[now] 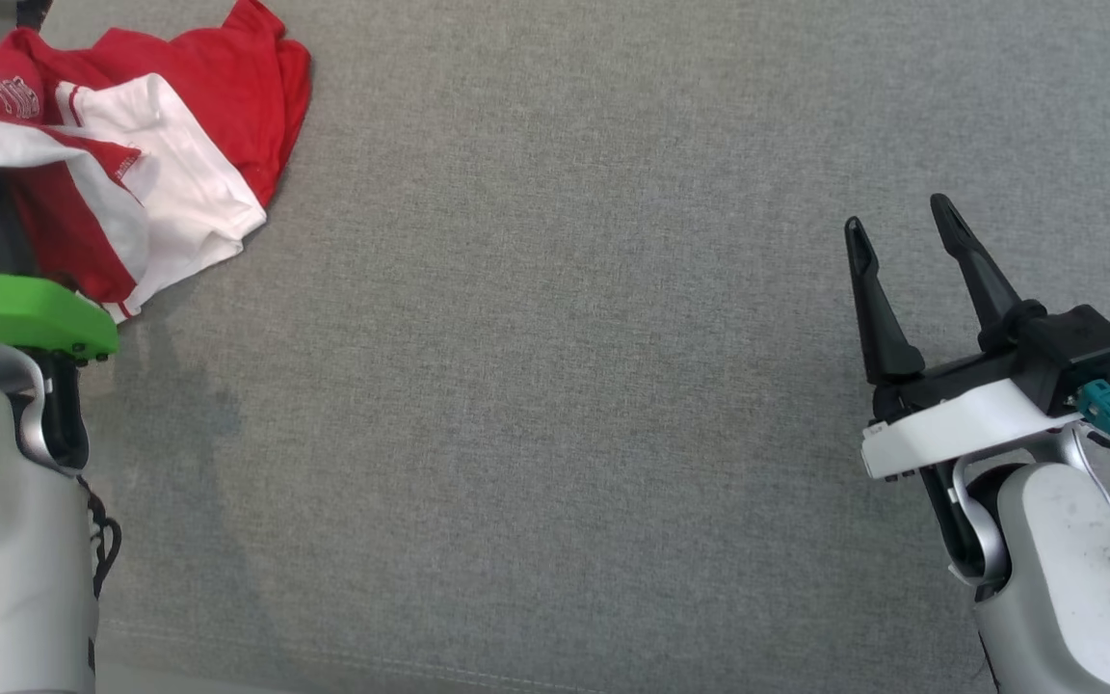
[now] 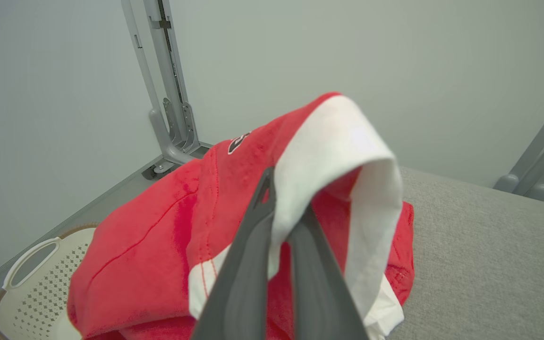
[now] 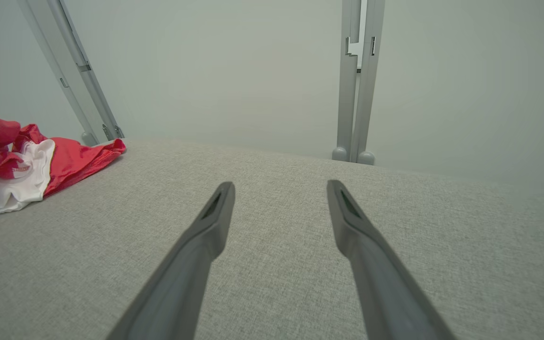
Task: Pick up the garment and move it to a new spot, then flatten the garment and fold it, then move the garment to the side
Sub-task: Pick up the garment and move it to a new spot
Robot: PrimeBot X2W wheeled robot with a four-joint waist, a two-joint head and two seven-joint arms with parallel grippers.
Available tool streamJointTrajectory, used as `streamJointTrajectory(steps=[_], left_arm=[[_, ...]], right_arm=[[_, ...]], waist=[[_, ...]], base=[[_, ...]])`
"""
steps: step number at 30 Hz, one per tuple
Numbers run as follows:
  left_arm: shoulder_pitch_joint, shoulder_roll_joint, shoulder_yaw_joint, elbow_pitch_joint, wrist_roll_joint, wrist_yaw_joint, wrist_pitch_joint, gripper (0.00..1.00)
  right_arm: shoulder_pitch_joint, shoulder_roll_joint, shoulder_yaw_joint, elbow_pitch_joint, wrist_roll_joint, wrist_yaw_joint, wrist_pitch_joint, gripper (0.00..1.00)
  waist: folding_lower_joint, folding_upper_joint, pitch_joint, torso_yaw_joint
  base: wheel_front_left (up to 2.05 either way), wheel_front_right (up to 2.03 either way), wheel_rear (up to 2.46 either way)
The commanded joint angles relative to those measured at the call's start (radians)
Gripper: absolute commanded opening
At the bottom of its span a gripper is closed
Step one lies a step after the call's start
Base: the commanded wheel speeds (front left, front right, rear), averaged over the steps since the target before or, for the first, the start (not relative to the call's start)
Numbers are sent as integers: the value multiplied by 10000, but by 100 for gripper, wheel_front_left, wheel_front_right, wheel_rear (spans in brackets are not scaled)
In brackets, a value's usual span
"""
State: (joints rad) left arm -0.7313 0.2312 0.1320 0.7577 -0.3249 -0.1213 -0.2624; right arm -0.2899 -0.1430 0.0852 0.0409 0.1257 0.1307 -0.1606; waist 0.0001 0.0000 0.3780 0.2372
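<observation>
At far left, garment in closed left gripper; right gripper wide.

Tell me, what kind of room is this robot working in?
Probably a robot lab set up for folding laundry: a garment on a grey padded table, metal frame posts, and a white laundry basket nearby.

garment | red shirt with white panels, pale lettering on the red | crumpled, bunched in a heap, not flat | far left of grey surface, lower edge trailing on it | one white fold lifted, pinched between the closed fingers of left gripper
</observation>
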Motion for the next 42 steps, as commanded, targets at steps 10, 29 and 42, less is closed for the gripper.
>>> streamJointTrajectory(steps=[10, 29, 42], left_arm=[[2840, -818, 289, -3374, 735, 79, -33, 0], [2874, -1768, -5250, -3989, 362, -101, 1000, 0], [1629, -1773, -8178, -3021, -844, 86, 746, 100]], right_arm=[[724, 326, 90, 606, 189, 1, -385, 100], [1026, 682, -23, 782, 438, 1, -631, 100], [823, 916, -199, 1237, 714, 1, -991, 100]], waist=[[-1, 0, -1790, -435], [-1, 0, -1520, -4066], [-1, 0, -674, -5104]], base=[[0, 0, 0], [0, 0, 0], [0, 0, 0]])
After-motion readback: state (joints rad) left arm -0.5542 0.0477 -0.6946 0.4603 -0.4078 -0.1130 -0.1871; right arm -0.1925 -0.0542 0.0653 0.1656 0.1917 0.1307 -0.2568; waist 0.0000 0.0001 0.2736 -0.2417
